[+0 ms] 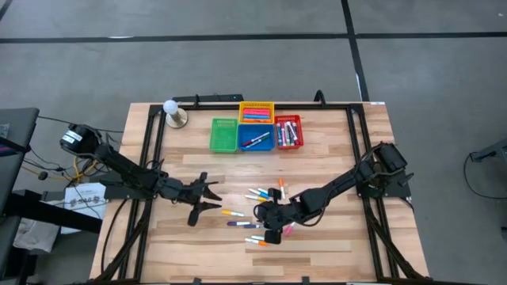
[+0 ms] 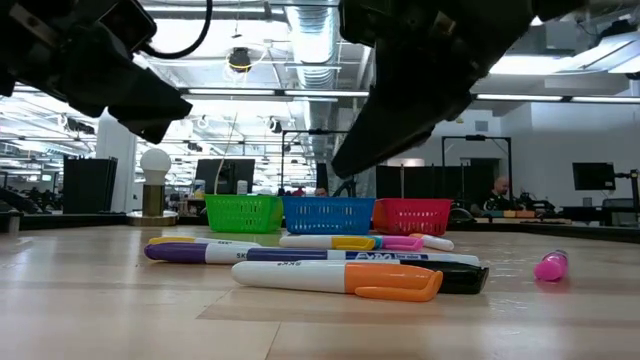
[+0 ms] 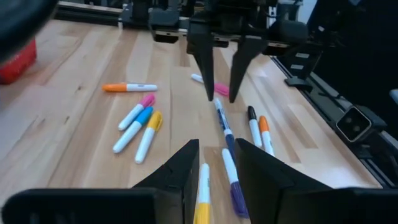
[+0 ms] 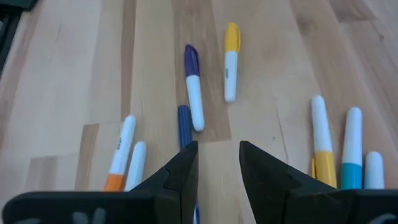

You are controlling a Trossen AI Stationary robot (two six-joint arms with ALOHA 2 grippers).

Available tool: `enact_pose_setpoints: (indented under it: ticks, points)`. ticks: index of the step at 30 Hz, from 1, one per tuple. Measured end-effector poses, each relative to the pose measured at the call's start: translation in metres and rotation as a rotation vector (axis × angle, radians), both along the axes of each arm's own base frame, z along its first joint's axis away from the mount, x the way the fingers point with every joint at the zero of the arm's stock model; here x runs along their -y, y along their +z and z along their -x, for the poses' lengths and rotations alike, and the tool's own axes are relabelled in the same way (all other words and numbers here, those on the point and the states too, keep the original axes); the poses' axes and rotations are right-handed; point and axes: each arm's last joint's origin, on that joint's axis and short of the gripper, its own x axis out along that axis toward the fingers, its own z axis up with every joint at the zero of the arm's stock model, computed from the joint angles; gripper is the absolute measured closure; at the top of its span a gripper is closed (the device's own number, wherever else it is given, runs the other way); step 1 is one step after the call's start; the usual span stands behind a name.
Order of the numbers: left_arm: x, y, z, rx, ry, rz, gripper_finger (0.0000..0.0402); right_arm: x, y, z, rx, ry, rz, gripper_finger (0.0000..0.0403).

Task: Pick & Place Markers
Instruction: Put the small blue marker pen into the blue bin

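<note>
Lying scattered, white-barrelled markers (image 1: 255,212), coloured caps

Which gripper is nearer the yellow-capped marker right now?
Left. The left gripper, jaws open, sits just beside the yellow-capped marker; the right gripper, also open, hangs farther off on the marker's other side, over the scattered markers.

Four baskets (image 1: 257,137), about ten loose markers (image 1: 261,212)

Purple-capped marker (image 4: 194,88), yellow-capped marker (image 4: 231,61)
</note>
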Motion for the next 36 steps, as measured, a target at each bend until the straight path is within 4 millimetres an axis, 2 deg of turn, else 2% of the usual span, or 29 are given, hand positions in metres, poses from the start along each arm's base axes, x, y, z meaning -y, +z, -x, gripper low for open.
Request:
enact_pose_setpoints:
  ticks: [9, 24, 36]
  points:
    - [0.000, 0.000, 0.000, -0.001, -0.002, -0.004, 0.0300, 0.009, 0.000, -0.003, -0.011, -0.010, -0.015, 0.0296]
    - [0.000, 0.000, 0.000, 0.002, -0.005, -0.015, 0.0300, 0.005, 0.000, -0.002, -0.029, 0.033, -0.054, 0.0296]
    - [-0.001, 0.000, 0.000, 0.008, 0.009, -0.043, 0.0300, -0.007, -0.001, 0.004, -0.039, 0.067, -0.050, 0.0296]
